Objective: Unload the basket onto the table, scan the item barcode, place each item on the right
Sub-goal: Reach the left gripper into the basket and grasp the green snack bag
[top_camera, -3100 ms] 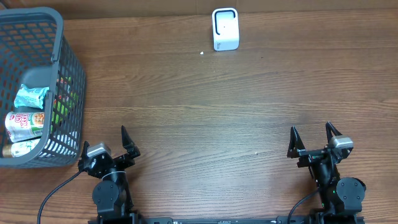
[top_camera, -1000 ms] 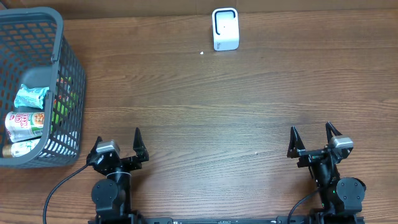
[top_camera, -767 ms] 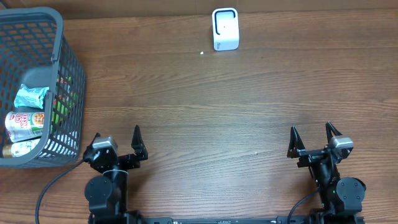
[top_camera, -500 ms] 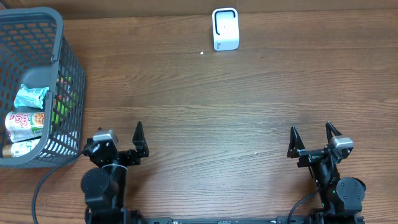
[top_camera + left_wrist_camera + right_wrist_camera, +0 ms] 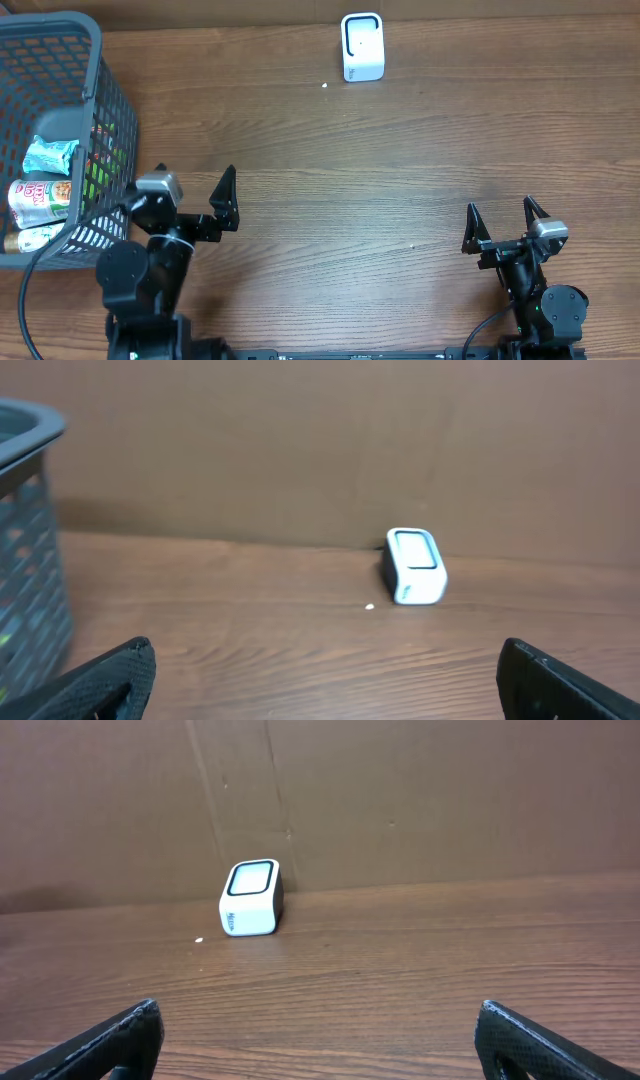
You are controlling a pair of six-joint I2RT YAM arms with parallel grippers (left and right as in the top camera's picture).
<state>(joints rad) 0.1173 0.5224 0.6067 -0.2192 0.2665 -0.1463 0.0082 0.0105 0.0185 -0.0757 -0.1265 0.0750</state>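
In the basket (image 5: 93, 62), a red-labelled can (image 5: 40, 198).

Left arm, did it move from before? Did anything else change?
Yes. The left gripper has swung forward across the table, ending up close beside the basket. Its jaws are wide open and empty, and it took hold of nothing. The right gripper, also open, the basket and the white scanner stayed where they were.

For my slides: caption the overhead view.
Open, empty left gripper and right gripper; grey basket of groceries at left, white scanner at the far edge.
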